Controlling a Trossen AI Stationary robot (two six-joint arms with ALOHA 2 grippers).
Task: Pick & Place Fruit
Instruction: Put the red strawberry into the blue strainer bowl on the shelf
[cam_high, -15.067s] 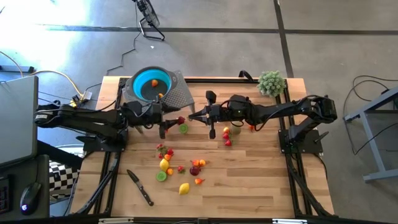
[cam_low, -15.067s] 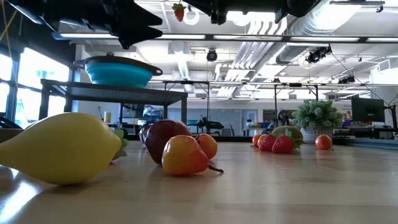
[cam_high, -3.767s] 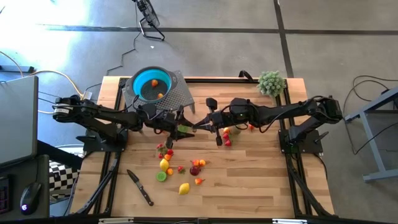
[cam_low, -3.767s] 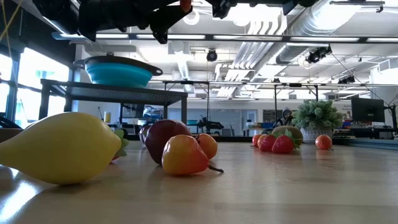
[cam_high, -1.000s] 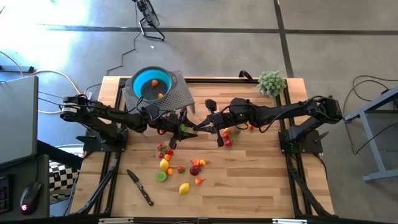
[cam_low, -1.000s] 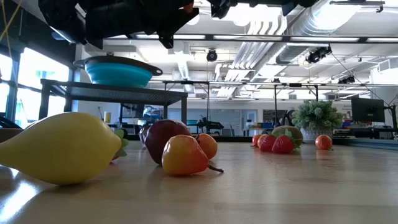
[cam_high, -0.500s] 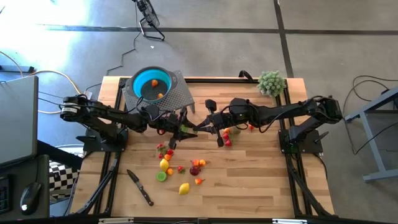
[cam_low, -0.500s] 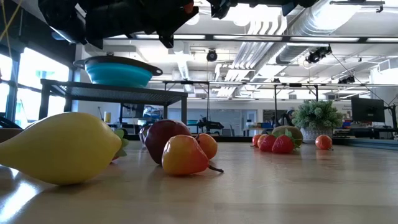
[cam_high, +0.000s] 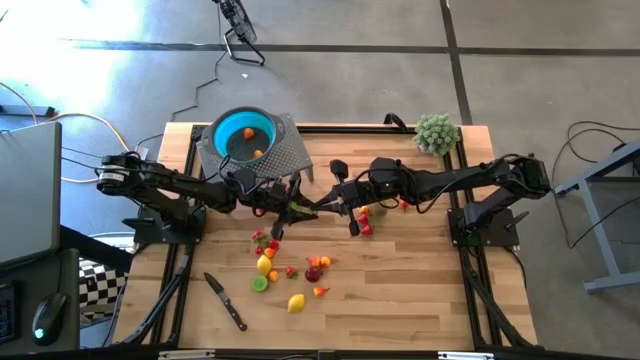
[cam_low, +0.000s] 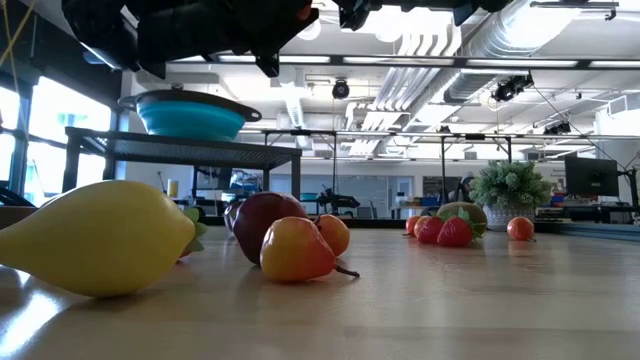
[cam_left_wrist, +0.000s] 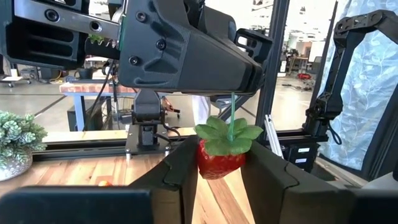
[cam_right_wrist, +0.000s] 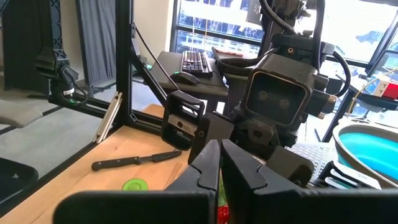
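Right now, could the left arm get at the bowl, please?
Probably yes: the bowl sits near the left gripper with nothing between them, but the right gripper also holds the strawberry it grips.

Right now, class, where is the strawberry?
In the left wrist view, the strawberry sits between the left gripper fingers, hanging by its stem from the shut right gripper.

Both tools tip-to-tip above mid-table.
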